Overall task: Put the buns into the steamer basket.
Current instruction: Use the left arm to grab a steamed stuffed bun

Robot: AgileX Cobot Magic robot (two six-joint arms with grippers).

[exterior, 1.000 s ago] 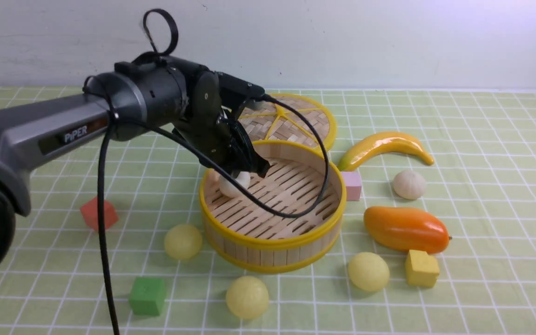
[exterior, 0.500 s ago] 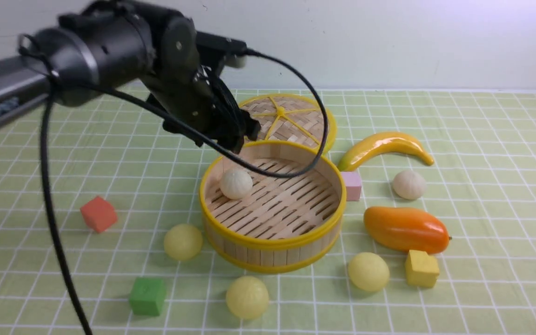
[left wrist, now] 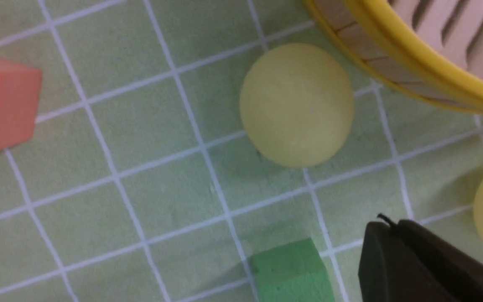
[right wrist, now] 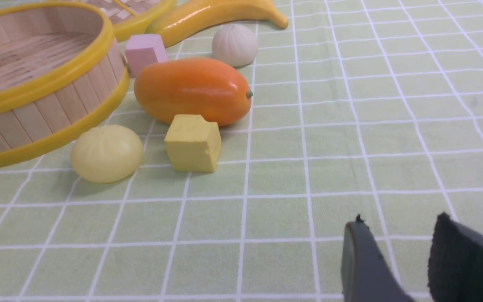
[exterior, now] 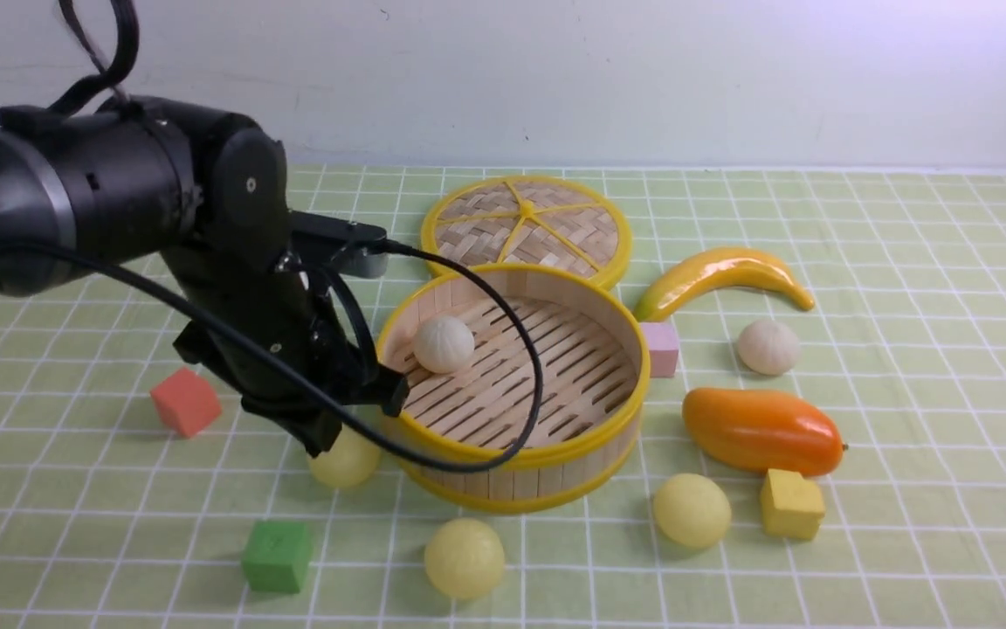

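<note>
The left gripper (left wrist: 394,237), jaws together and empty, hung just over a yellow bun (exterior: 347,461) lying beside the basket's (exterior: 512,456) left wall. The bun was round, with no long axis. The right gripper (right wrist: 401,228), open, stood well apart. Half a second earlier the left hovered above the basket rim. One white bun (exterior: 443,343) stayed inside.
</note>
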